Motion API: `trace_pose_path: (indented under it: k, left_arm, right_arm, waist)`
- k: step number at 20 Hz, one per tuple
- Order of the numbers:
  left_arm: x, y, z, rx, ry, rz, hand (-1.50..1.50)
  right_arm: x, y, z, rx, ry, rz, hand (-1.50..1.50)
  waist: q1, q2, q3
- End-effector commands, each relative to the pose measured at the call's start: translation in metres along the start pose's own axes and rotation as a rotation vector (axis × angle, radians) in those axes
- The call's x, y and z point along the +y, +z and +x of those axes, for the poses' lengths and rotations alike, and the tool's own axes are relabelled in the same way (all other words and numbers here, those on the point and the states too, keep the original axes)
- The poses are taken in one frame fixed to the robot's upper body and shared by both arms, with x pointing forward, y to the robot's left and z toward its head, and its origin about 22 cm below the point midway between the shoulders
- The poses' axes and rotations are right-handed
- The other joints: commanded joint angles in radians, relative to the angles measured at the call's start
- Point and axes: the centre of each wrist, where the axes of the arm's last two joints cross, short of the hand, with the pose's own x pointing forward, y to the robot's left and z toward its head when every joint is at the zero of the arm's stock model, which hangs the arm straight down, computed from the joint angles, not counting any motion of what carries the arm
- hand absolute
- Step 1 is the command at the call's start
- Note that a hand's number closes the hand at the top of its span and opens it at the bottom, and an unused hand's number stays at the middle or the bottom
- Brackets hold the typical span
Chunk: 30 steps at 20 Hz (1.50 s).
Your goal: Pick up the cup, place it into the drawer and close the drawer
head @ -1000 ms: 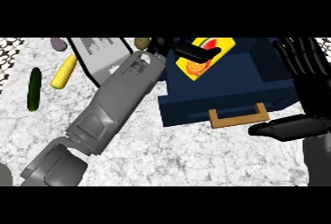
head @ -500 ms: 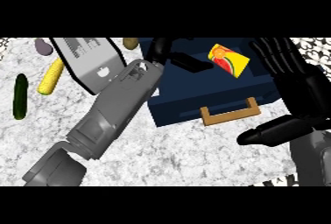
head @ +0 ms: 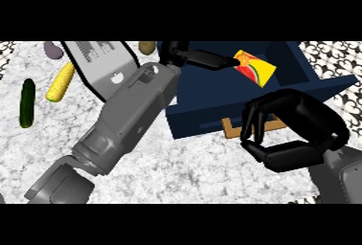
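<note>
My left hand [head: 194, 57] reaches over the open blue drawer [head: 212, 110], fingers stretched, holding nothing, just beside the yellow-and-red cup [head: 254, 69] lying inside. Closing looks next: my right hand [head: 293, 131], curled and empty, hovers at the wooden handle [head: 237, 128]. Far left on the bench [head: 176, 167] lie a laptop [head: 99, 62], cucumber [head: 27, 103] and corn [head: 61, 82].

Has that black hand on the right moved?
Yes. The right hand has come in leftward, now curled in front of the drawer and over its wooden handle.
</note>
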Motion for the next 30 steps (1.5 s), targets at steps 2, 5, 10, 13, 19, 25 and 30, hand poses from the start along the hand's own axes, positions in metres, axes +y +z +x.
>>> trace_pose_path:
  k: [2,5,10,13,19,25,30]
  left_arm:
    - [0.001,-0.001,0.0,-0.045,0.044,0.059,-1.5]
    - [0.005,0.002,-0.007,-0.021,0.044,0.084,-1.5]
    - [0.013,0.012,-0.02,-0.046,0.092,0.105,-1.5]
    - [0.01,0.008,-0.013,-0.058,0.116,0.091,-1.5]
    - [0.047,0.029,-0.037,-0.053,0.17,0.097,-1.5]
    - [0.058,0.04,-0.042,-0.055,0.176,0.118,-1.5]
    - [0.107,0.051,-0.042,-0.048,0.181,0.115,-1.5]
  right_arm:
    - [-0.001,0.007,0.005,0.217,0.156,0.172,1.5]
    - [-0.003,0.01,-0.003,0.319,0.24,0.133,-1.5]
    - [0.021,0.018,-0.028,0.403,0.446,0.091,-1.5]
    - [0.015,0.027,-0.068,0.49,0.445,0.063,-1.5]
    - [0.023,0.012,-0.127,0.607,0.508,0.165,-1.5]
    - [-0.003,0.003,-0.174,0.672,0.503,0.09,1.5]
    - [-0.033,-0.014,-0.17,0.555,0.503,-0.053,1.5]
  waist:
    - [0.05,-0.015,-0.001]
    - [0.089,-0.016,0.0]
    - [0.142,-0.026,0.001]
    - [0.169,-0.029,0.002]
    - [0.227,-0.03,0.001]
    - [0.258,-0.027,0.003]
    - [0.285,-0.019,0.004]
